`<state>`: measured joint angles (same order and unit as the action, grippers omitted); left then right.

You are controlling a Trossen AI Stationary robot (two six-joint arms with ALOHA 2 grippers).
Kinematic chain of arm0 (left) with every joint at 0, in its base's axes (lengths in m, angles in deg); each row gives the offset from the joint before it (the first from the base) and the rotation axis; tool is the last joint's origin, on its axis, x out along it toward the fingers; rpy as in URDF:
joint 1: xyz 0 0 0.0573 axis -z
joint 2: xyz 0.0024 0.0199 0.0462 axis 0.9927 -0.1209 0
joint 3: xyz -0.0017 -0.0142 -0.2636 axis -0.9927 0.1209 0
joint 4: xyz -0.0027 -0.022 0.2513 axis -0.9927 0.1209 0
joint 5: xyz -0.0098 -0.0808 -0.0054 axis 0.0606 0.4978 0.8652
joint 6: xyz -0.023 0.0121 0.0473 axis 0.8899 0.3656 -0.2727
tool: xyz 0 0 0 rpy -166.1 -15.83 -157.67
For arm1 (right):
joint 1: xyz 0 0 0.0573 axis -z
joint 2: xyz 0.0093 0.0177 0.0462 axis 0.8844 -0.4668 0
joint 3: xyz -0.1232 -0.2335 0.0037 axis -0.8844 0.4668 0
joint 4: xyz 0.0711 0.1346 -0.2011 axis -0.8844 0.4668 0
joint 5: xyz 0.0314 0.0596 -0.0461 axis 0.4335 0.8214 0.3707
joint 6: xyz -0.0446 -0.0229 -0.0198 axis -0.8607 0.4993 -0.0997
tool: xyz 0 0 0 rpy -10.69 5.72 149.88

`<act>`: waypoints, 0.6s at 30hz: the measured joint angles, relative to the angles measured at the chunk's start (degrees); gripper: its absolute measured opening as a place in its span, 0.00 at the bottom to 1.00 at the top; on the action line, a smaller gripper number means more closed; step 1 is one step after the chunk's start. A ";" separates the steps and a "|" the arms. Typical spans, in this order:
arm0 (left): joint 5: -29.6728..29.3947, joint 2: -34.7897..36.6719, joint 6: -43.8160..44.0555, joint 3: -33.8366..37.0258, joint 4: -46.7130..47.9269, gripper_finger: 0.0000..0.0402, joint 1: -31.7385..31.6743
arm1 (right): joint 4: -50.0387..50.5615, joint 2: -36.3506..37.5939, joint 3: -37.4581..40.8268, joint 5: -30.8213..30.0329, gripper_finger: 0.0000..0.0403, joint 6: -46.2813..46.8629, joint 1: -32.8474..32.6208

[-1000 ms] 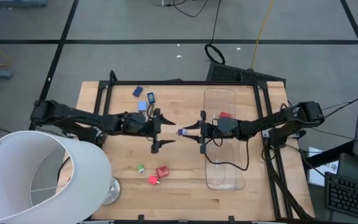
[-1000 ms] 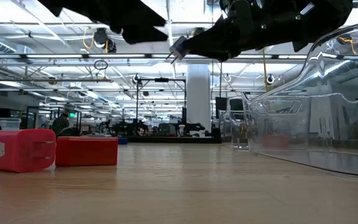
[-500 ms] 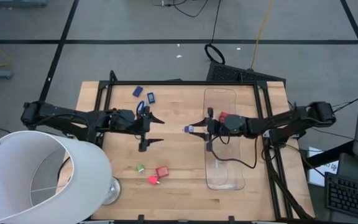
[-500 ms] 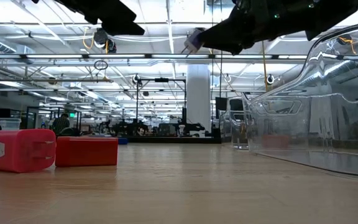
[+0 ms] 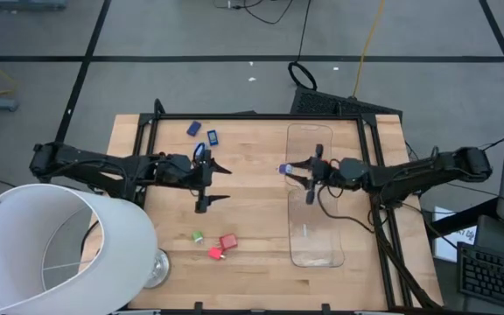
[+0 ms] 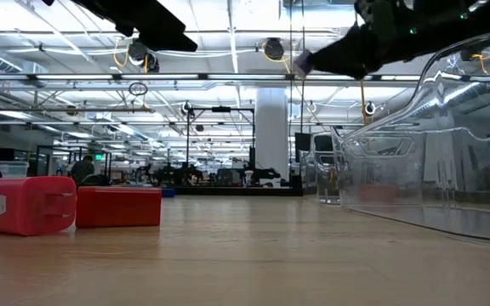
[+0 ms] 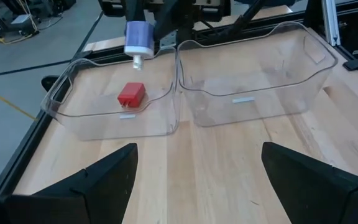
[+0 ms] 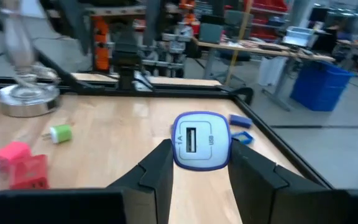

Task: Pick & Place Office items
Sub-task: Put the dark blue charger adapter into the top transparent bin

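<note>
Right pincer pinching a purple USB charger block, raised above the counter right at the clear tray rim; block not yet inside. Tray has two compartments: the one nearest the right pincer holds one red block, the other looks empty. Left pincer spread wide, nothing in it, hovering mid-counter, well apart from the tray. Just beyond the left pincer: two dark blue pieces at the counter's far edge. On its near side: green piece, two red blocks touching each other. White lampshade on a glass base at the counter corner by the left arm.
</note>
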<state>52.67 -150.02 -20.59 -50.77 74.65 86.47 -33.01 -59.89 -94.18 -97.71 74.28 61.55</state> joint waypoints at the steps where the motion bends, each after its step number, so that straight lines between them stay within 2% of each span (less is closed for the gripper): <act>1: 0.00 -0.24 0.04 0.00 0.00 0.85 -0.15 | 0.10 1.11 0.96 -0.04 0.29 0.72 0.63; 8: -0.02 -2.75 0.92 0.04 -0.37 0.86 -1.66 | 0.04 6.00 6.40 -0.01 0.29 4.94 5.47; 16: -0.07 -5.29 2.39 0.04 -3.67 0.85 -2.69 | 0.67 7.08 8.92 -0.03 0.29 6.91 9.91; 18: -0.07 -5.27 2.58 0.06 -3.60 0.85 -2.66 | 2.09 7.08 8.92 -1.59 0.29 7.28 10.54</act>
<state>52.61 -155.29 -18.01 -50.72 71.05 83.81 -30.92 -52.80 -85.26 -99.30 81.56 72.10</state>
